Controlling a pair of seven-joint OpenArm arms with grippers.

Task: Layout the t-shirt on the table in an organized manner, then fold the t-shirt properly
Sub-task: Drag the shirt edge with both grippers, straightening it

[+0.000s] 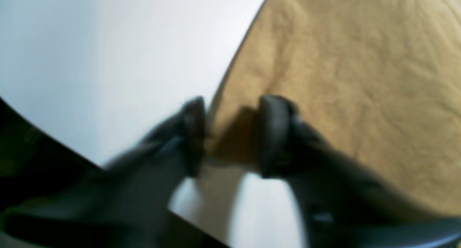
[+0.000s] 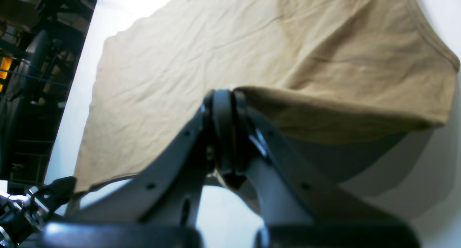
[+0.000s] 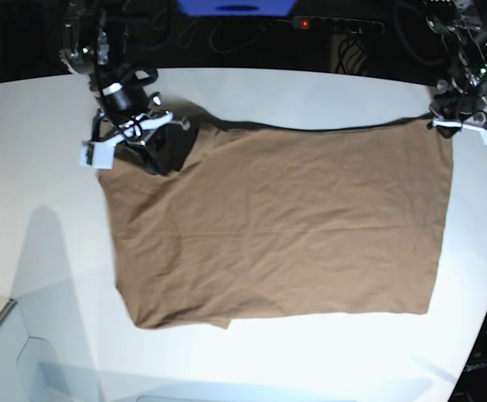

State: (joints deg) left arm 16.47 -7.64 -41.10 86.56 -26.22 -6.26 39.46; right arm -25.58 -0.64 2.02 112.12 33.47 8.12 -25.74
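Note:
The brown t-shirt [image 3: 277,226] lies spread as a wide rectangle on the white table [image 3: 43,193]. My right gripper [image 3: 130,134] is at its far left corner. In the right wrist view this gripper [image 2: 224,107] is shut on the edge of the t-shirt [image 2: 216,50] and holds a fold of it above the table [image 2: 432,168]. My left gripper [image 3: 465,126] is at the far right corner. In the blurred left wrist view it [image 1: 232,136] is open, its fingers [image 1: 273,132] either side of the corner of the t-shirt [image 1: 342,79] on the table [image 1: 126,43].
The table's curved edge [image 1: 50,132] runs close to my left gripper, with dark floor beyond. Dark equipment [image 2: 28,79] stands past the table edge in the right wrist view. Cables and a red light [image 3: 305,23] sit behind the table.

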